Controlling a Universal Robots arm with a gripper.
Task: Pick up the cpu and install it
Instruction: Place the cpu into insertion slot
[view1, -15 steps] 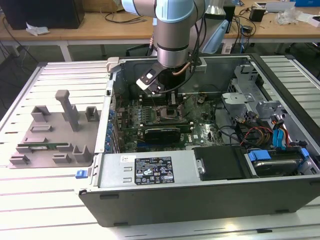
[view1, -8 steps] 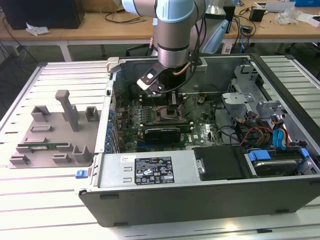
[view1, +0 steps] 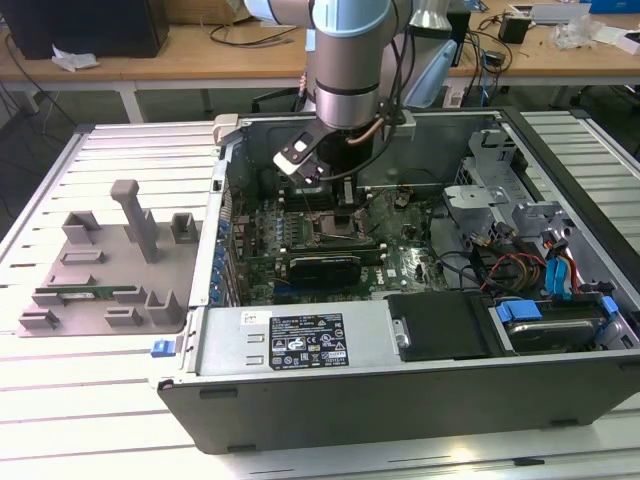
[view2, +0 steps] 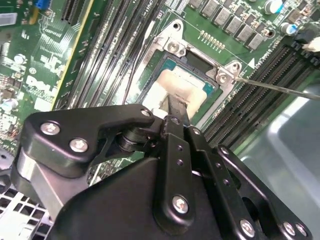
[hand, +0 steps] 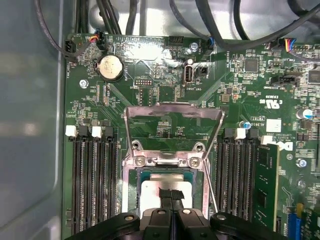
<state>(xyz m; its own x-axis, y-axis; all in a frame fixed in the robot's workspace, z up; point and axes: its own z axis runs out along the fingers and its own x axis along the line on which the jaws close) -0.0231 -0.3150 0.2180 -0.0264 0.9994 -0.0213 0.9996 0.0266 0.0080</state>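
Case (view1: 400, 395): open on the table, with my arm reaching down inside.
Board (hand: 165, 95): memory slots on both sides of the socket.
Socket cover (hand: 172, 117): swung up, not yet closed or latched.
Cpu (hand: 152, 192): lies flat inside the socket frame, so I judge the fetching and placing done. I cannot tell whether it is fully seated.
Gripper (hand: 171, 194): my fingers are pressed together, tips at the cpu's middle, pinching nothing.
Writing: a white printed sticker (view1: 305, 345) on the power box and pale lettering on the board, which I leave unread.
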